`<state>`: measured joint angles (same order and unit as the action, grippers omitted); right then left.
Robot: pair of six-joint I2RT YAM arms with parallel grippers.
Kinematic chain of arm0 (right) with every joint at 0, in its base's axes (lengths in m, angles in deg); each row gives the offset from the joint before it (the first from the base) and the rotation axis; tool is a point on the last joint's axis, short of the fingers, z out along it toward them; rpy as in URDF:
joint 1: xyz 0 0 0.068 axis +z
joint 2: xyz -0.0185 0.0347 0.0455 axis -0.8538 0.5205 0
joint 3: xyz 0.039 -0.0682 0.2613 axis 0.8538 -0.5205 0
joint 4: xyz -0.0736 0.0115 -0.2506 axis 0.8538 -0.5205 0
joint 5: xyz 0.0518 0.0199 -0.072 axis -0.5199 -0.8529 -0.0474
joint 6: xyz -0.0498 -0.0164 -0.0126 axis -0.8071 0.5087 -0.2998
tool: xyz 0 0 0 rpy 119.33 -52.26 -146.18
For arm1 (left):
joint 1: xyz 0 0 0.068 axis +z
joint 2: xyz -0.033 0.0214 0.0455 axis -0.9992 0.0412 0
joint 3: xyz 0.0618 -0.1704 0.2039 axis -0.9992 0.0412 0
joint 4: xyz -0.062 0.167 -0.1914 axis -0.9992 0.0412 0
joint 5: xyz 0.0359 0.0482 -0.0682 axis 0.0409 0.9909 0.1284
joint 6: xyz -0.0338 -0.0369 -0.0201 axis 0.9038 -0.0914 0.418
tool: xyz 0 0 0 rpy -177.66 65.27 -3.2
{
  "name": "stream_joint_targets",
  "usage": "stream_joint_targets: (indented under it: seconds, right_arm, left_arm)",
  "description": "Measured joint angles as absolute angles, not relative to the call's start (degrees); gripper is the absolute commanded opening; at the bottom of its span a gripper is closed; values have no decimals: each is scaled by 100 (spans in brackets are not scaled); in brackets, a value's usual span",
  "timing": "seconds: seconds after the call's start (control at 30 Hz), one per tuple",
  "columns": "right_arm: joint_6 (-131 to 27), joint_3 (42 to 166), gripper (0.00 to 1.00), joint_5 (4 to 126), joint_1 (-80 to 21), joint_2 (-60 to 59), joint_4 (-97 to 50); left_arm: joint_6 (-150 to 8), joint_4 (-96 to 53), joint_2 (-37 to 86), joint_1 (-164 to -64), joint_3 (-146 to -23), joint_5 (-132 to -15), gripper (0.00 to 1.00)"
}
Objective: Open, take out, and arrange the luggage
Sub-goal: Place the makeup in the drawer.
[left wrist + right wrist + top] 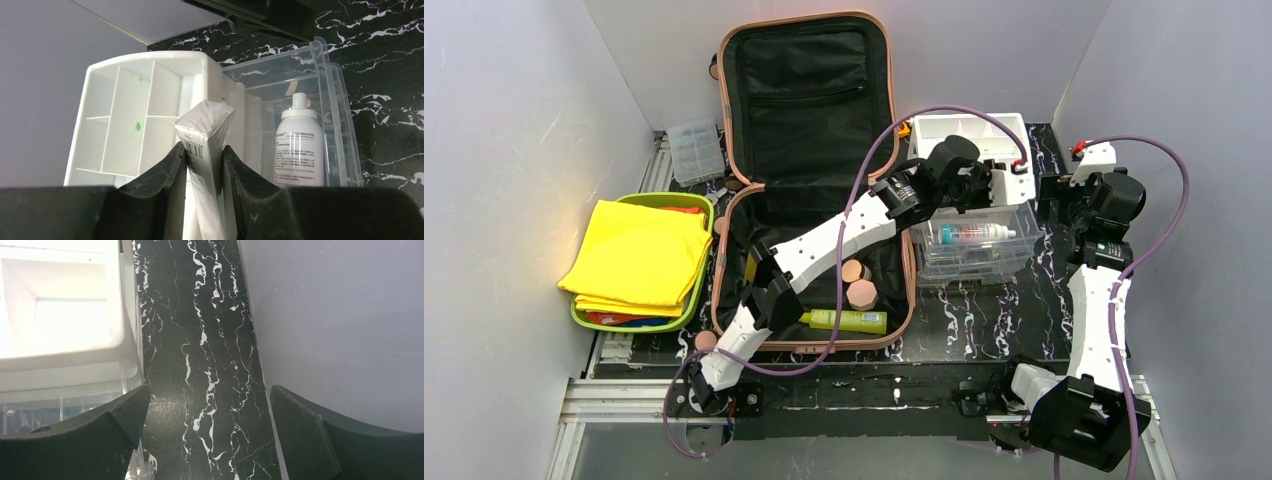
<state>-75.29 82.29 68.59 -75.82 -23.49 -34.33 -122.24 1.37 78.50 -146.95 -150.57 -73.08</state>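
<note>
The luggage (804, 90), a salmon-pink suitcase with black lining, lies open in the middle. A green tube (844, 320) and pink jars (861, 292) lie in its near half. My left arm reaches over it to the right. My left gripper (1016, 190) (204, 147) is shut on a white tube with a barcode (207, 125), held just before the white drawer organizer (974, 128) (125, 120). My right gripper (1062, 198) (210, 395) hangs open and empty over the black marble table (200, 340), right of the organizer.
A clear bin (974, 262) (340, 100) holding a white spray bottle (979, 233) (299, 145) sits in front of the organizer. A lime-green tray (584, 318) with yellow cloth stands at the left, a small clear box (694, 150) behind it. Grey walls close in on both sides.
</note>
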Motion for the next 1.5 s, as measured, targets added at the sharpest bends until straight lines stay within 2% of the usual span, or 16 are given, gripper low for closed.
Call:
stream_joint_targets:
  seconds: [0.17, 0.2, 0.27, 0.33, 0.37, 0.5, 0.6, 0.7, 0.73, 0.87, 1.1, 1.3, 1.5]
  right_arm:
    - [-7529, 8229, 100, 6806, -7582, -2349, -3433]
    - [-7529, 8229, 100, 6804, -7582, -2349, -3433]
    - [-7529, 8229, 100, 6785, -7582, -2349, -3433]
    - [-7529, 8229, 100, 6778, -7582, -2349, -3433]
    - [-7529, 8229, 100, 6776, -7582, -2349, -3433]
    - [-7529, 8229, 100, 6761, -7582, -2349, -3433]
    - [-7529, 8229, 100, 6761, -7582, -2349, -3433]
    - [-7531, 8229, 100, 6761, -7582, -2351, -3433]
    - [-7533, 8229, 100, 6756, -7582, -2351, -3433]
    - [-7699, 8229, 100, 6420, -7587, -2373, -3462]
    - [-9343, 8284, 100, 3878, -7335, -2552, -4539]
    - [-10934, 8686, 100, 2575, -7189, -2474, -5827]
    - [-12849, 9073, 100, 1959, -7117, -2332, -7081]
  left_arm:
    - [-12450, 104, 7894, -14758, -14970, -7293, 14]
    - [-12474, 75, 7905, -14780, -14970, -7291, 18]
    - [-12513, 40, 7936, -14819, -14970, -7284, 33]
    - [-12561, 21, 7951, -14859, -14961, -7260, 55]
    - [-12574, 21, 7951, -14872, -14952, -7249, 61]
    - [-12474, -27, 7951, -14900, -14952, -7177, 74]
    - [-12388, -27, 7951, -14900, -14952, -7098, 79]
    - [-12314, -43, 7951, -14900, -14952, -6952, 96]
    - [-12272, -62, 7949, -14900, -14952, -6877, 98]
    - [-12111, -117, 7890, -14896, -14952, -6462, 98]
    - [-11191, 117, 6939, -14583, -14487, -6019, 98]
    - [-9807, 217, 5850, -13447, -13966, -6233, 98]
    - [-8666, 242, 5999, -12524, -13932, -6512, 98]
